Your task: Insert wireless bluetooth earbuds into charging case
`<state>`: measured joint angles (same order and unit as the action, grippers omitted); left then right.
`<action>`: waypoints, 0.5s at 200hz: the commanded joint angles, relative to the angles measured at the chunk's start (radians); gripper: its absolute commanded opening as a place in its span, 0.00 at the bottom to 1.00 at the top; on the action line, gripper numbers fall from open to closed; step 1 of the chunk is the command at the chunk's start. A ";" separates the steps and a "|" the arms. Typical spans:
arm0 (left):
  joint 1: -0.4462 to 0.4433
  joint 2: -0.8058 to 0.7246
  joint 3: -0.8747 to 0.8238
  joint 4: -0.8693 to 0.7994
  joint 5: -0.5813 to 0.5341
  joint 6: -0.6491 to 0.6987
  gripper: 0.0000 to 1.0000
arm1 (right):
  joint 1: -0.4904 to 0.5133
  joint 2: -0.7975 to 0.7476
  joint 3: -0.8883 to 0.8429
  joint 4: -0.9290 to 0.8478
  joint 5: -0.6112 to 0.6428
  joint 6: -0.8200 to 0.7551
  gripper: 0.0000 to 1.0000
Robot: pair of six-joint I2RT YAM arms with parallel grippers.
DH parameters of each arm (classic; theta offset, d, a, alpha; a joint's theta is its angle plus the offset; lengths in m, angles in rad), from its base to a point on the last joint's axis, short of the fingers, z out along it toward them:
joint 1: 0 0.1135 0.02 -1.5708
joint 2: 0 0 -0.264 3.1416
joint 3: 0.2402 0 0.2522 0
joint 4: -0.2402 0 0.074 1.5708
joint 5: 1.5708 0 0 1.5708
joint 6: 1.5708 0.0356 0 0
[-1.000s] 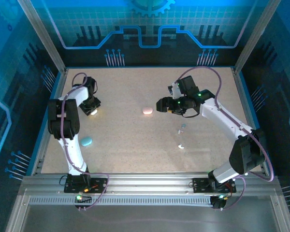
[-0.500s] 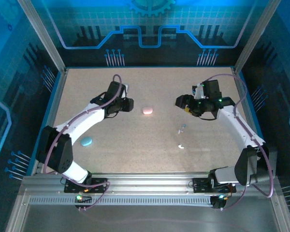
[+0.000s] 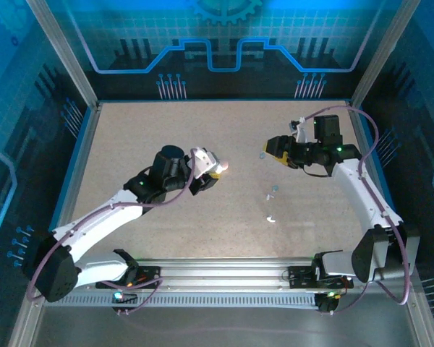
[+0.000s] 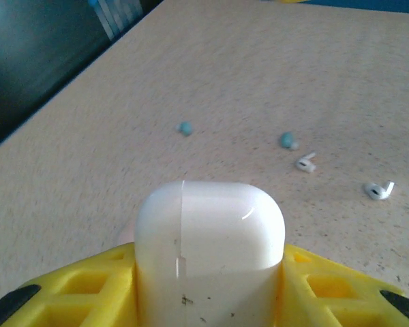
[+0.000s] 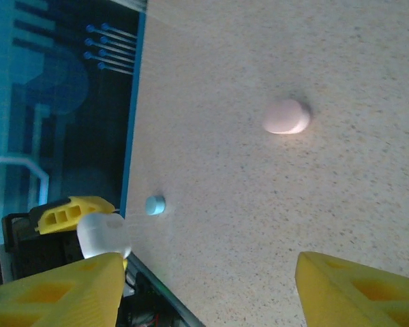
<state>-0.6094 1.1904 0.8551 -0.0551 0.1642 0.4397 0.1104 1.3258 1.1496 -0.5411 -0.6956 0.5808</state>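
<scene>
Earbuds [image 4: 305, 163] lay loose on the tabletop [image 3: 166, 130], none visibly seated in a case. Left pincer [image 4: 210, 272] gripped a white case [image 4: 210, 218]; right pincer [image 5: 208, 272] stood open and empty. Insertion was wholly outstanding.

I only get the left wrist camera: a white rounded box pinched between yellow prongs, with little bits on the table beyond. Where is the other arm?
Observer: From above, the right gripper hovers over the table, right of its middle.
Operator: Is it carrying anything?
Observer: No. In its own wrist view its yellow fingers stand wide apart with nothing between them.
Operator: Any more boxes like mine?
Observer: Yes. Besides the white case in the left gripper, a pink case lies on the table, ungripped.
</scene>
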 commanded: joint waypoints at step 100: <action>-0.068 -0.006 0.053 0.035 0.032 0.200 0.44 | 0.324 0.115 0.187 -0.104 -0.056 -0.226 0.59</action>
<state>-0.6670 1.1866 0.8742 -0.0391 0.1806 0.6147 0.3977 1.4078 1.2980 -0.6033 -0.7418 0.4011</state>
